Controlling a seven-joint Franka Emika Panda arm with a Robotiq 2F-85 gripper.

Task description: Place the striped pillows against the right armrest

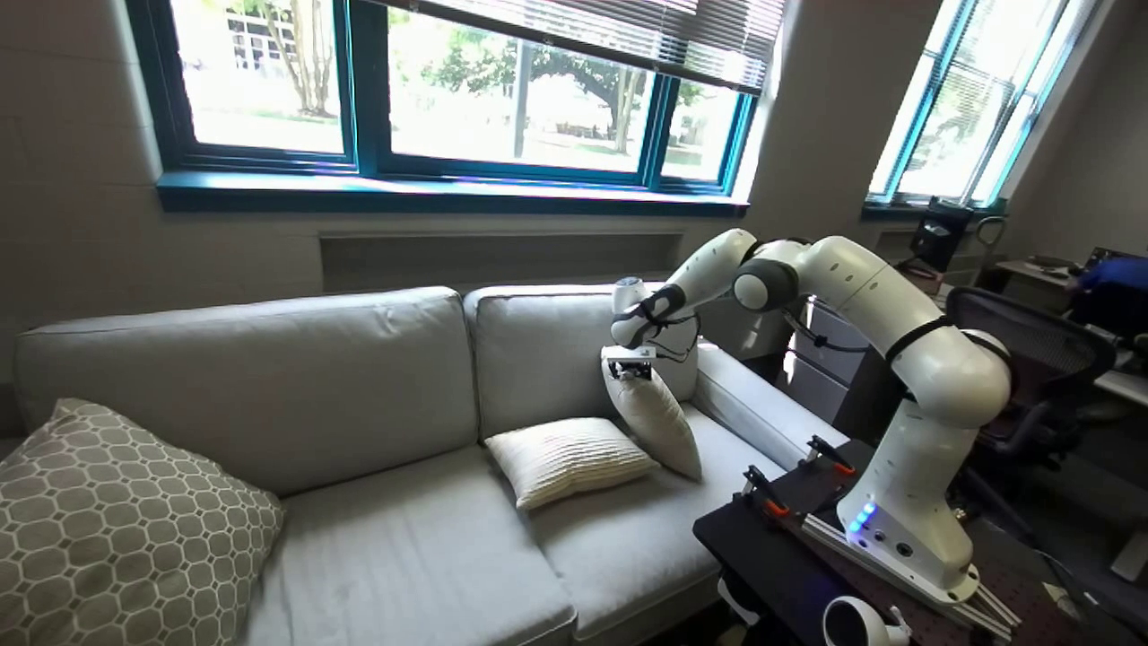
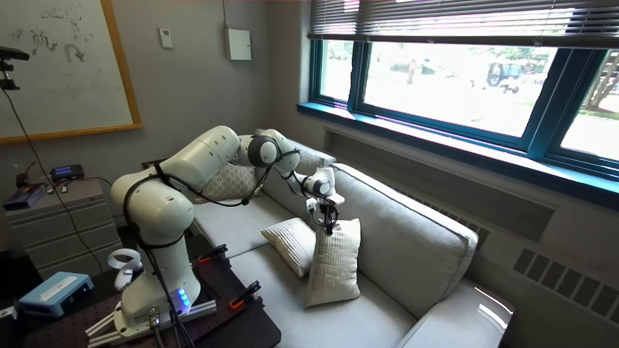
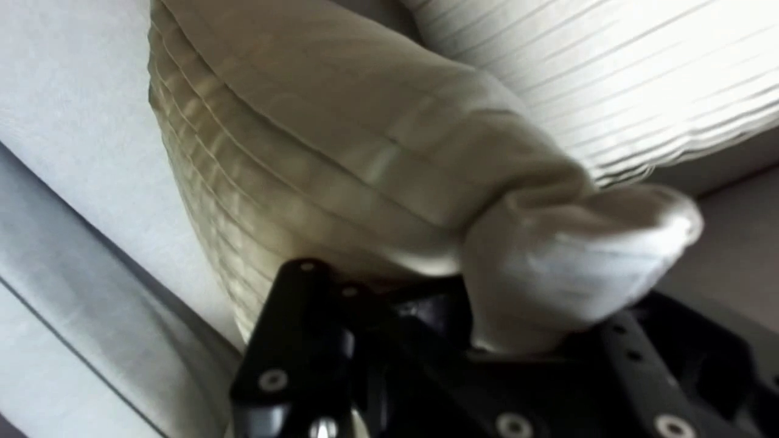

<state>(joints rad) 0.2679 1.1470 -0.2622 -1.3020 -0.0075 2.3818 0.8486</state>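
The gripper (image 1: 630, 371) holds one striped pillow (image 2: 336, 270), its jaws pinched narrow on a bunch of fabric near the pillow's top; the wrist view shows the cloth folded up in the grip. This pillow stands on edge, somewhat tilted, over the rear part of the right seat cushion (image 1: 628, 538), near the right back cushion (image 1: 538, 359). It is apart from the right armrest (image 1: 762, 404): in both exterior views a strip of cushion shows between them. The second striped pillow (image 1: 569, 459) lies at the inner edge of the same seat cushion, by the seam with the left seat cushion (image 1: 404, 547), farther from the armrest. It comes close up to the held one; whether the two touch is hard to judge, as they overlap in every view. A larger lattice-patterned pillow (image 1: 134, 529) stands at the outer end of the left seat cushion. The robot arm (image 1: 951, 377) is mounted on a black table (image 1: 753, 538) near the front edge of the right seat cushion, and clamps (image 1: 764, 492) with orange parts sit along the table's edge on that side.
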